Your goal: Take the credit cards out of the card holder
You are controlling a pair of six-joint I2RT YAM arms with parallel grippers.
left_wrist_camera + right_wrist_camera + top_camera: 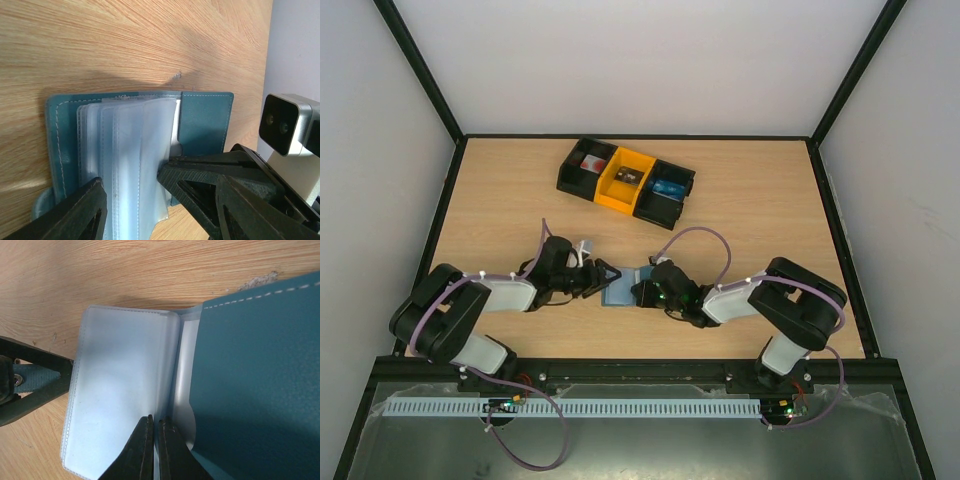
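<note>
On the counter point(770, 220), well nearer than the tray point(625, 180), the card holder point(621, 291) lay open between both arms. My left end effector point(607, 277) stood spread at its left edge, I judged to steady it. The right end effector point(152, 422) was pressed together, tips on the clear sleeves point(120, 385); whether it nipped one I couldn't tell.

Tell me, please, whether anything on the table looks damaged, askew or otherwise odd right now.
Only one thing: a small chipped spot in the table surface, close by the card holder. The holder lies open with its clear sleeves fanned out, which suits the task; nothing is spilled.
</note>
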